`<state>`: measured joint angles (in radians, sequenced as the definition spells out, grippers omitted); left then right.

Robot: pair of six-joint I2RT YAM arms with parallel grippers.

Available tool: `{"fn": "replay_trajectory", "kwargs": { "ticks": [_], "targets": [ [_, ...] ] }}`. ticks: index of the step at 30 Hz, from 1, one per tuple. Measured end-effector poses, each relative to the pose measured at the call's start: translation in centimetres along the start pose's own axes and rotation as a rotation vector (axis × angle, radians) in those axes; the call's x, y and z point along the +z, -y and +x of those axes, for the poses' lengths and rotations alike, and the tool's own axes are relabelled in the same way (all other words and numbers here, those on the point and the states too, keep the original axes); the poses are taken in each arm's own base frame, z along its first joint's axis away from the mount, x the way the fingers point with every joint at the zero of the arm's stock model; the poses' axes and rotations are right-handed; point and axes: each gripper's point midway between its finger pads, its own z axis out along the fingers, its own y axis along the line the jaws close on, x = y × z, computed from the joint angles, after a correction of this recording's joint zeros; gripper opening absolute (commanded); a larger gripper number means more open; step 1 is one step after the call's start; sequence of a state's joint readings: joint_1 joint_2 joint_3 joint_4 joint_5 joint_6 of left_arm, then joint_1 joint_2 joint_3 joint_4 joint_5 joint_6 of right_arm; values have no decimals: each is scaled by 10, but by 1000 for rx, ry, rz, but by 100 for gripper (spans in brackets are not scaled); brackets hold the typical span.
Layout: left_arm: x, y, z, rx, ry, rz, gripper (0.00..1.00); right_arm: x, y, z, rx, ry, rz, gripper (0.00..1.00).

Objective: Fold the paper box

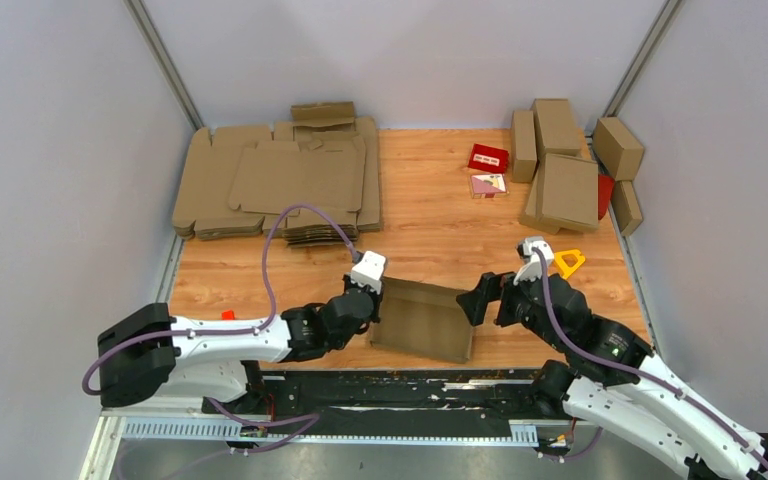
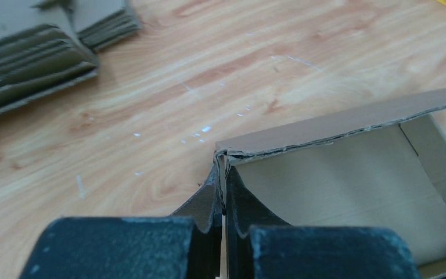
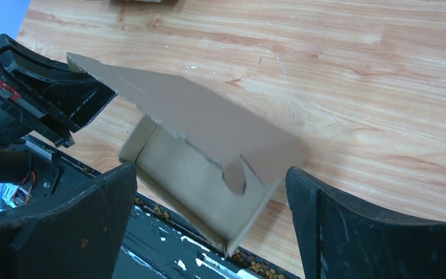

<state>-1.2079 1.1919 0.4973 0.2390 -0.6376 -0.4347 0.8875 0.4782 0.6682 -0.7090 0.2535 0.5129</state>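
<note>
Against the paper box (image 1: 422, 322), left arm (image 1: 230, 340) lies outstretched.

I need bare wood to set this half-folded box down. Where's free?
Widest free patch: the wooden table centre, between the thick pile of flat brown cardboard blanks and the small red carton. A narrower strip runs between that pile and the left arm. Crowded: the right side, with folded brown cardboard boxes and a yellow triangular piece.
</note>
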Motion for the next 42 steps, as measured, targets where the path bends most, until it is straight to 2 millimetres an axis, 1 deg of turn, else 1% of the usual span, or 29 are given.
{"fn": "replay_trajectory", "kwargs": {
  "ticks": [3,6,8,11,14,19,21,23,25,27,28,30,33,35,38,42],
  "targets": [
    [9,-21,-5,12,18,-76,0,1,3,0,10,9,17,100],
    [24,-50,-13,5,40,-165,0,6,8,4,7,9,37,99],
    [32,-67,-18,7,56,-212,0,13,13,8,-2,7,61,94],
    [37,-80,-23,12,69,-237,0,25,19,11,-31,16,93,93],
    [38,-80,-23,31,63,-226,0,41,21,12,-70,60,95,93],
    [40,-74,-23,56,53,-182,0,74,34,25,-172,119,114,94],
    [41,-72,-24,64,45,-165,0,86,37,25,-198,124,119,87],
    [42,-70,-26,68,37,-152,0,99,42,19,-165,159,88,85],
    [43,-67,-29,70,28,-135,0,108,59,12,-105,213,77,86],
    [45,-66,-32,69,18,-123,0,114,80,9,-68,242,94,88],
    [45,-65,-33,68,14,-117,0,117,86,9,-64,245,101,88],
    [46,-64,-35,67,4,-103,0,123,86,7,-85,254,76,86],
    [47,-63,-35,71,-20,-89,0,129,76,-3,-133,296,16,82],
    [47,-62,-37,73,-32,-84,0,133,72,-6,-158,311,-11,75],
    [48,-60,-41,73,-40,-73,0,142,70,-3,-186,296,-28,64],
    [47,-59,-37,77,-56,-63,0,149,70,-2,-196,283,-36,34]
  ]
}}
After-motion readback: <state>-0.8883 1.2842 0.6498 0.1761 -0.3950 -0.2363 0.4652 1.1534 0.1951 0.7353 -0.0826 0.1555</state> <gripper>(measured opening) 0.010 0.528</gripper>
